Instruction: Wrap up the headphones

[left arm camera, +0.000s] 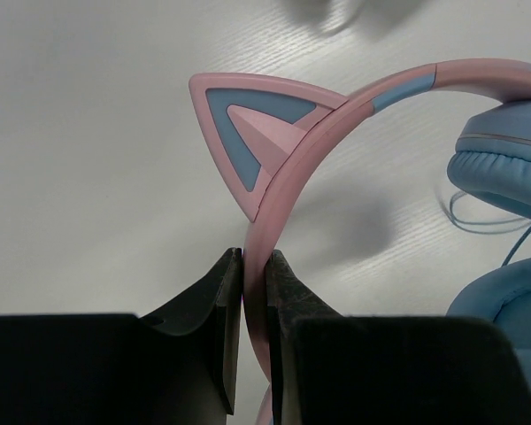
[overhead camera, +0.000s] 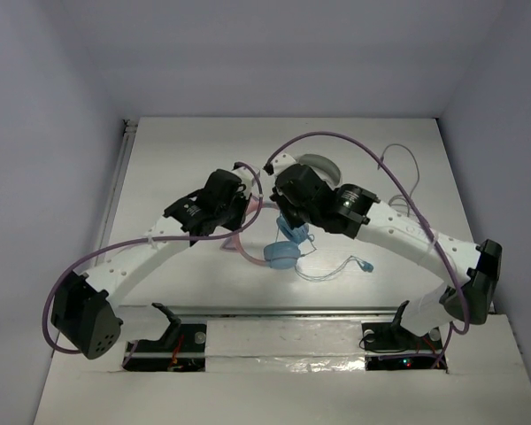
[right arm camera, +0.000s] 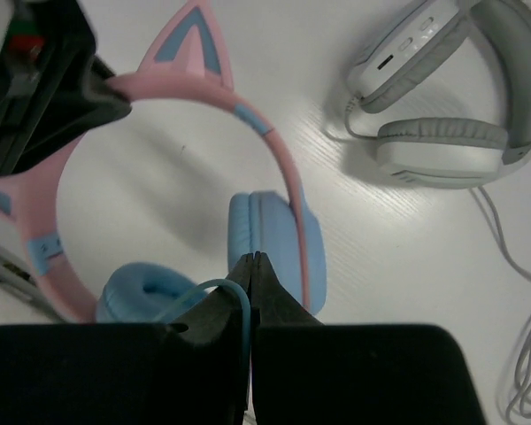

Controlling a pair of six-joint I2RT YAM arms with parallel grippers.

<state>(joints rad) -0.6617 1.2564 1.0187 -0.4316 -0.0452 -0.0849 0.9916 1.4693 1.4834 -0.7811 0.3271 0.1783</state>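
The headphones (overhead camera: 281, 254) are held up above mid-table, with light-blue ear cups (right arm camera: 270, 232) and a pink headband (left arm camera: 336, 119) bearing a cat ear (left arm camera: 248, 124). My left gripper (left arm camera: 255, 266) is shut on the headband just below that ear, and the band runs down between the jaws. In the top view the left gripper (overhead camera: 244, 209) stands left of the ear cups. My right gripper (right arm camera: 256, 258) is shut on the thin light-blue cable (right arm camera: 203, 289), which loops out leftward from between its jaws above the ear cups. More of the cable (overhead camera: 334, 271) trails right on the table to its plug (overhead camera: 368, 264).
White-and-grey headphones (right arm camera: 451, 97) lie just behind the right gripper, their pale cable (overhead camera: 407, 177) looping toward the back right. Purple arm hoses arch over the scene. Walls enclose the table on three sides.
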